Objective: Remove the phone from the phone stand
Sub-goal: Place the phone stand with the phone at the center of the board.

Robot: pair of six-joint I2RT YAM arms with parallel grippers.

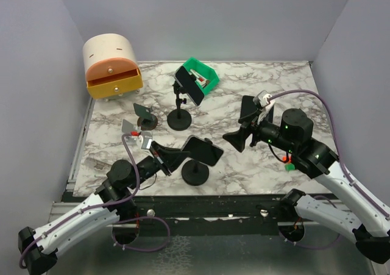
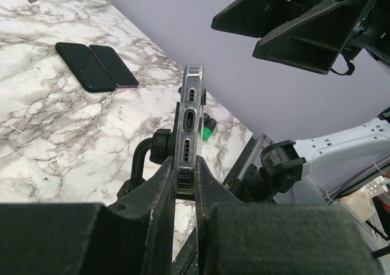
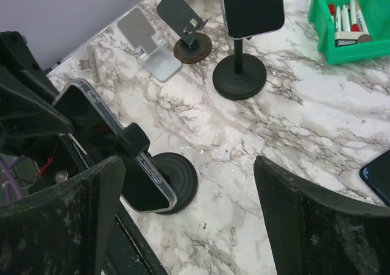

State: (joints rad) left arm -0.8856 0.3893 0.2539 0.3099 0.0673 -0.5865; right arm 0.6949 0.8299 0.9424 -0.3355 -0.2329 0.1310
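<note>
A: Where is the phone (image 1: 204, 151)?

B: It sits tilted in the clamp (image 3: 131, 138) of the near phone stand (image 1: 195, 173), close to the front edge of the desk (image 1: 244, 171). The left pincer (image 2: 184, 177) is pinching its port edge, with one finger on each face.

A: And the right pincer (image 3: 189, 165)?

B: It is spread wide and holds nothing. It hangs over the marble just to the right of the phone.

A: And farther back?

B: A second stand (image 1: 180, 119) carries another phone (image 1: 189, 85) and, behind it, there is a green bin (image 1: 204, 74) with markers (image 3: 347, 19).
</note>
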